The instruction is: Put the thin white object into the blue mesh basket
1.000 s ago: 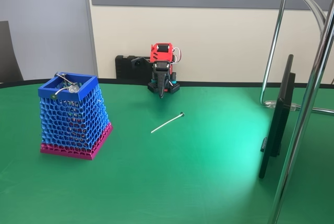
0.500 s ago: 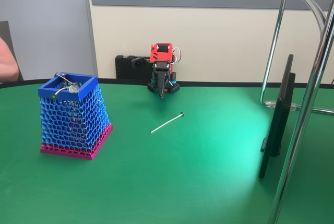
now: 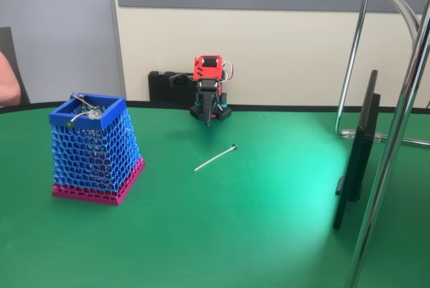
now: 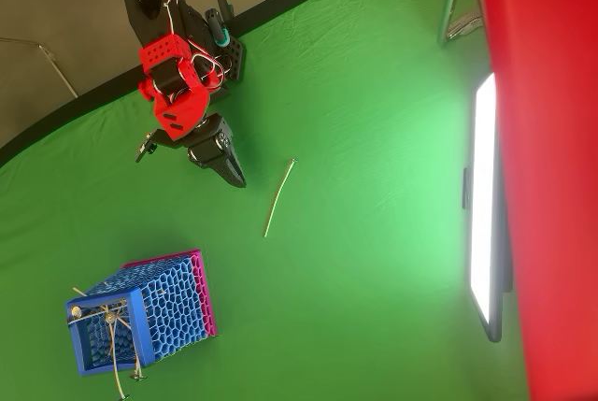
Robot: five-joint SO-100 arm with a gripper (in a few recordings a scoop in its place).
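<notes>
We see the red-and-black arm folded at the far edge of the green worktop (image 3: pixel 222 234), its gripper (image 3: pixel 207 119) pointing down with the fingers closed to a point and grasping nothing. The thin white stick with a small dark knob at one end (image 3: pixel 215 158) lies flat on the worktop in front of the arm, apart from the fingers; in the overhead view the stick (image 4: pixel 279 197) lies just beside the gripper (image 4: pixel 234 172). The square tapered basket of blue honeycomb mesh with a magenta base band (image 3: pixel 96 150) stands upright well to the left in the fixed view, apart from stick and arm.

We judge the pick the main hazard: the stick is very thin and lies flush on the worktop, so the fingers may close above it, or press one end and flick it away. A grasp far from the middle could let it swing and catch the basket's rim (it looks about as long as the rim is wide).

A grey shiny bent piece with a yellow-green end (image 3: pixel 84 113) already lies across the basket's mouth and may block entry. A dark upright screen (image 3: pixel 356 160) and chrome stand tubes (image 3: pixel 396 133) occupy the right side, clear of the path.
</notes>
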